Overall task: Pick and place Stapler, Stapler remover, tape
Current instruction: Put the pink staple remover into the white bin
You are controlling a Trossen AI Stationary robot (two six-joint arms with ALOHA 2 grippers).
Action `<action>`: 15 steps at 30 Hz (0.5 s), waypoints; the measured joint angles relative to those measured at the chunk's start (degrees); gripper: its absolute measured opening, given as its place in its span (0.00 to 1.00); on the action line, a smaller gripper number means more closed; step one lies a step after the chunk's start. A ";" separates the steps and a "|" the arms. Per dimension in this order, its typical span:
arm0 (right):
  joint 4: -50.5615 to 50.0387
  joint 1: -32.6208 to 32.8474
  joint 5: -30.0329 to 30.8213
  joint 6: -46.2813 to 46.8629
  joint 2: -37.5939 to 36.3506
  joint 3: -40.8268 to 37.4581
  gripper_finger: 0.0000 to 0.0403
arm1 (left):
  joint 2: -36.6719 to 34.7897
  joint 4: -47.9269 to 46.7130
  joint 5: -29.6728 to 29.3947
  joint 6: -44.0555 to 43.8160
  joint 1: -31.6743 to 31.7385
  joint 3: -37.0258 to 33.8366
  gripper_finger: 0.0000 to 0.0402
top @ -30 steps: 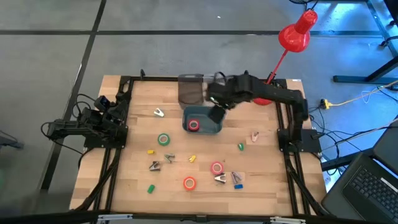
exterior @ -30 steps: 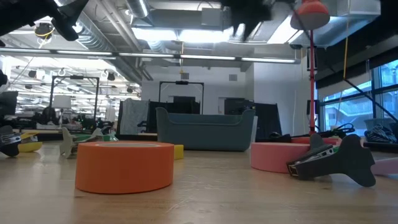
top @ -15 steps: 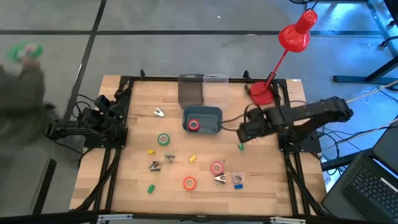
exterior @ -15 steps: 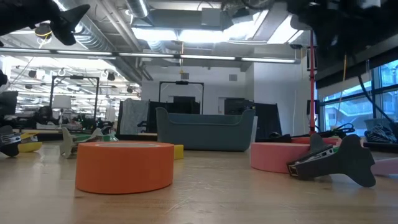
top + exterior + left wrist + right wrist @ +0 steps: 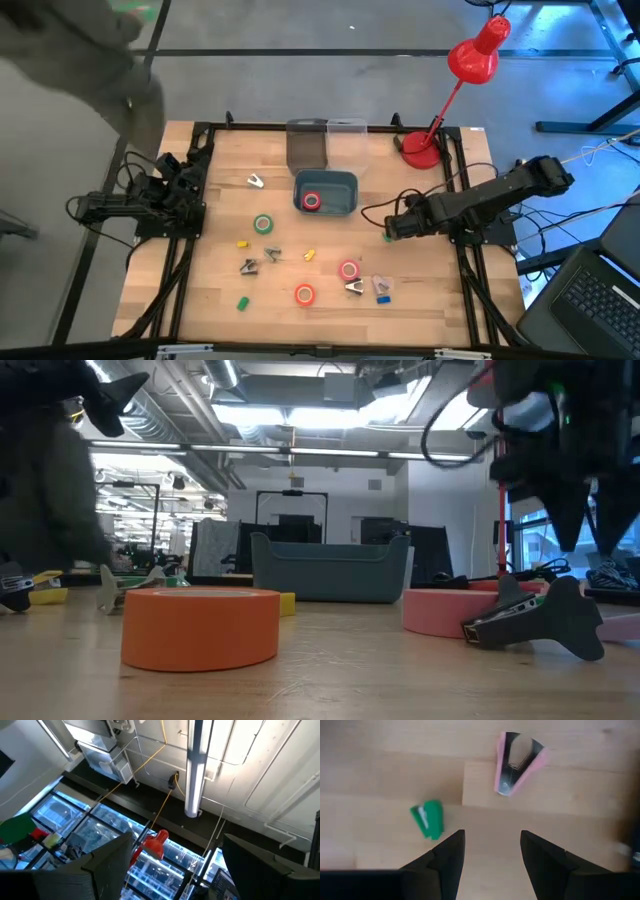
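Meanwhile, the left gripper (image 5: 190, 165) is parked at the table's (image 5: 330, 300) left edge, fingers (image 5: 105, 865) spread and holding nothing. Tape (image 5: 311, 201) lies flat in the blue bin (image 5: 325, 192) at centre. Further right, the right gripper (image 5: 392, 228) is held low, spread and empty, just beside a green block (image 5: 428, 819), a pink remover (image 5: 516, 762) lying flat ahead, its jaws turned away from the fingers (image 5: 447, 857).

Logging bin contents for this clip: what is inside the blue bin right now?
One red tape roll lies inside the blue bin. The low view shows only the bin's outer wall, so nothing more can be confirmed.
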 joint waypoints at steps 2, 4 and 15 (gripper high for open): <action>4.03 -0.62 1.23 0.11 0.00 -2.99 0.48 | 0.00 0.06 -0.08 0.00 0.00 0.00 0.74; 7.39 -1.37 2.09 0.18 0.00 -5.82 0.48 | -0.01 0.06 -0.50 -0.02 0.00 0.00 0.74; 11.15 -3.36 4.44 0.08 0.02 -11.78 0.48 | -0.01 0.11 -0.92 -1.64 0.00 0.00 0.74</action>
